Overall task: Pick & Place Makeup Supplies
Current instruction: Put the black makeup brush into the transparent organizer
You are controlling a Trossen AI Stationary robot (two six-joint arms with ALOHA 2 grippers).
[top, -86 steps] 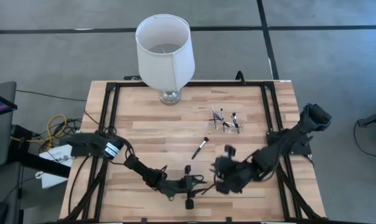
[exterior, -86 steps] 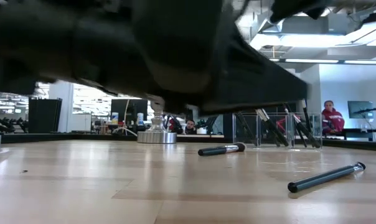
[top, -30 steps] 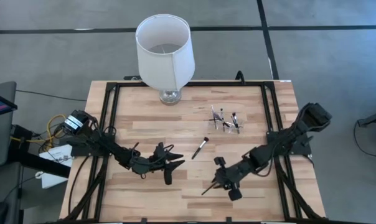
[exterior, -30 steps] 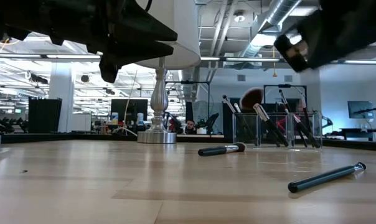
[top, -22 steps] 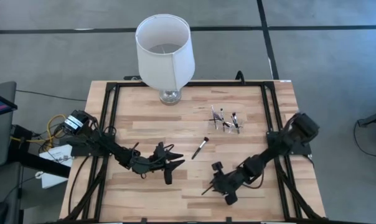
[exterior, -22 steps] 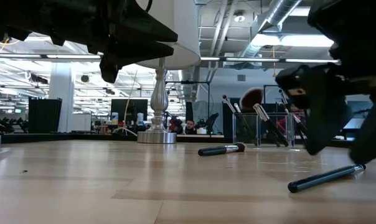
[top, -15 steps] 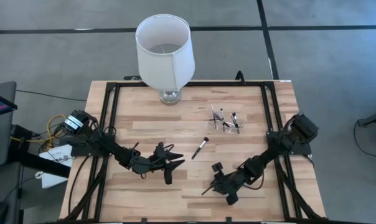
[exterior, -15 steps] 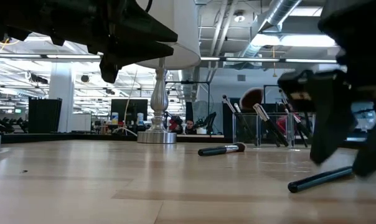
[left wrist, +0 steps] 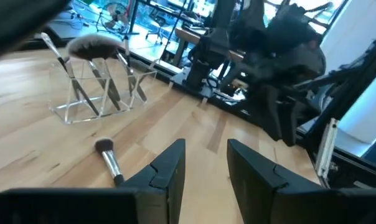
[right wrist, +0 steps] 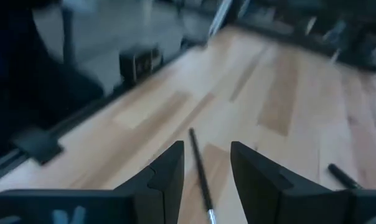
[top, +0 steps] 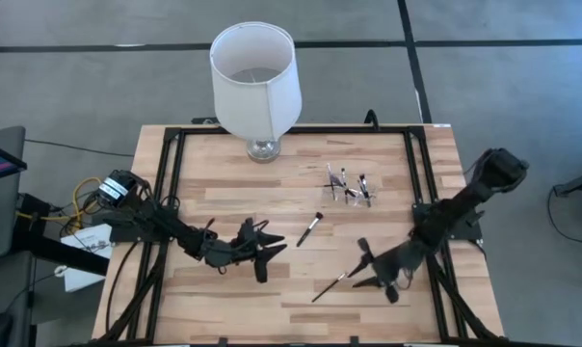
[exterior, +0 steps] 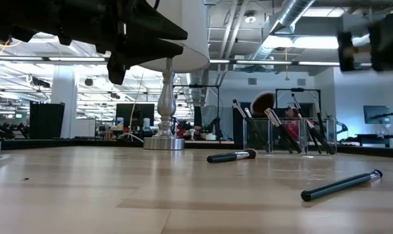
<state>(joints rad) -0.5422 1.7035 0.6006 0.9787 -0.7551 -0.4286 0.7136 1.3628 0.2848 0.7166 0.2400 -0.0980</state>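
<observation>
A thin dark makeup brush point(top: 330, 287) lies flat on the wooden table near its front edge. It also shows in the right wrist view point(right wrist: 198, 163) and the low view point(exterior: 343, 184). My right gripper point(top: 371, 270) hovers open just right of that brush's end, which lies ahead of its fingers point(right wrist: 206, 171). A shorter brush point(top: 310, 228) with a dark tip lies mid-table. My left gripper point(top: 265, 255) waits open left of it, above the table point(left wrist: 206, 165). Several more brushes stand in a clear holder point(top: 349, 186).
A white lampshade on a glass base point(top: 255, 82) stands at the table's far edge. A black frame point(top: 171, 164) runs around the tabletop. Bare wood lies between the two grippers and along the front edge.
My right gripper dipped low over the thin brush, then rose and drew back toward the table's right edge, turning as it went. The brush lies where it was. My left arm has risen and drawn back to the left.
</observation>
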